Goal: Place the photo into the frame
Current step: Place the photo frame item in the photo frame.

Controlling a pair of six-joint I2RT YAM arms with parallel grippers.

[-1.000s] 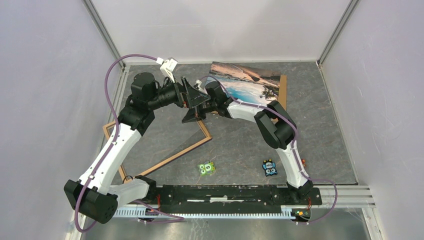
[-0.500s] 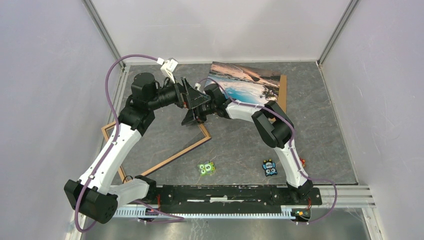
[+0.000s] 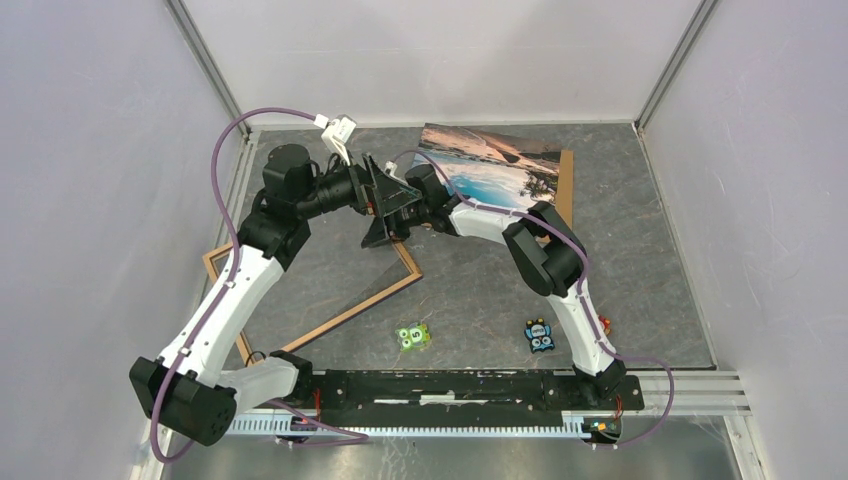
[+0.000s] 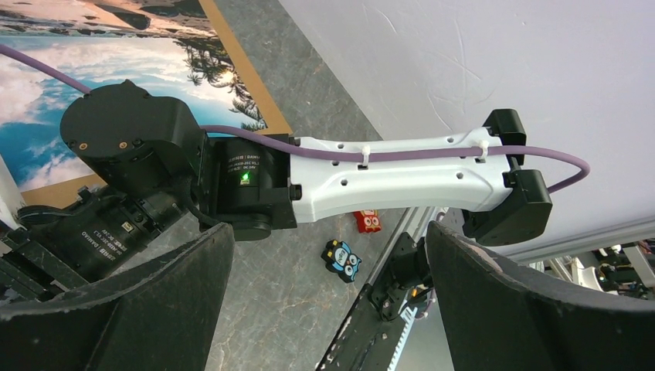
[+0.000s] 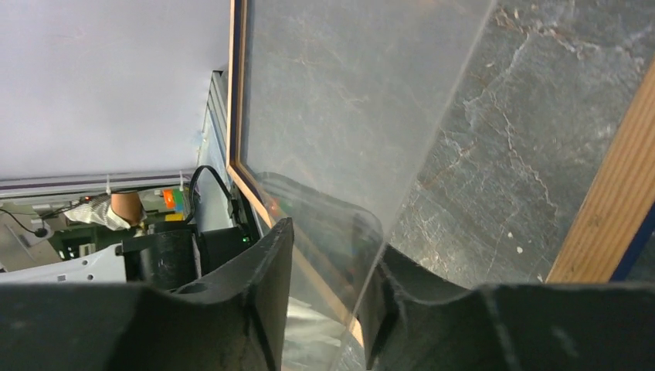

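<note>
**A:** One photo [image 3: 500, 168], face up at the far side of the tabletop [image 3: 480, 290], lying on a brown backing board [image 3: 567, 185]. It's well apart from the frame [image 3: 345, 313], which lies light-wood side up at the near left.

**B:** And the action's at the frame's far corner! The right jaws stand part-way apart, straddling the edge of a clear pane [image 5: 332, 100]. Whether they actually touch it, I can't tell.

**A:** Left jaws?

**B:** Wide apart, holding nothing, high above the right wrist.

**A:** So the pane looks like the job in hand. How to do it well?

**B:** Close softly on that edge, hold the sheet flat and settle it square inside the rails. I'd have the left jaws steady a rail or get out of the way.
</note>
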